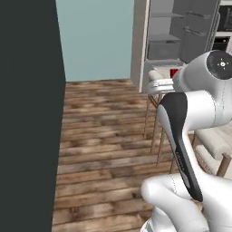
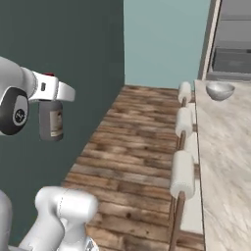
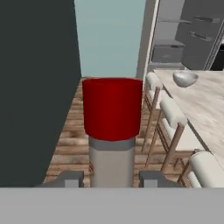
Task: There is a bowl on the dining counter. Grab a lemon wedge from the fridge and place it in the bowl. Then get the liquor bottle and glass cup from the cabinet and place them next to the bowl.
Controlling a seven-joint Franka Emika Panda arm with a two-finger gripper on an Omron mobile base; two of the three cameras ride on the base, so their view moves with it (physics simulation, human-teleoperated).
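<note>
The gripper [image 3: 112, 178] is clamped on the liquor bottle [image 2: 51, 120], its two dark fingertips [image 3: 70, 178] pressed against either side of the grey body so that the red cap [image 3: 112, 108] stands up close in the hand view. In the right base view the bottle hangs upright under the white hand, clear of the wooden floor [image 2: 132, 147] and beside the dark green wall [image 2: 59, 49]; holding it vertical and high makes sense for a carry, since the narrow neck and rounded shoulder give a poor purchase and a tilt could let it slide. The dining counter [image 2: 226, 162] lies well apart to the right, beyond a row of cushioned stools [image 2: 182, 174], and the bowl [image 2: 219, 90] sits near its far end, close to the open fridge [image 3: 183, 39]. Whether the lemon wedge lies in the bowl is too small to tell, and the glass cup is nowhere to be pointed at. Judging by this, the bottle is in transit, and the base probably has to close on the counter before the arm can set it beside the bowl.
</note>
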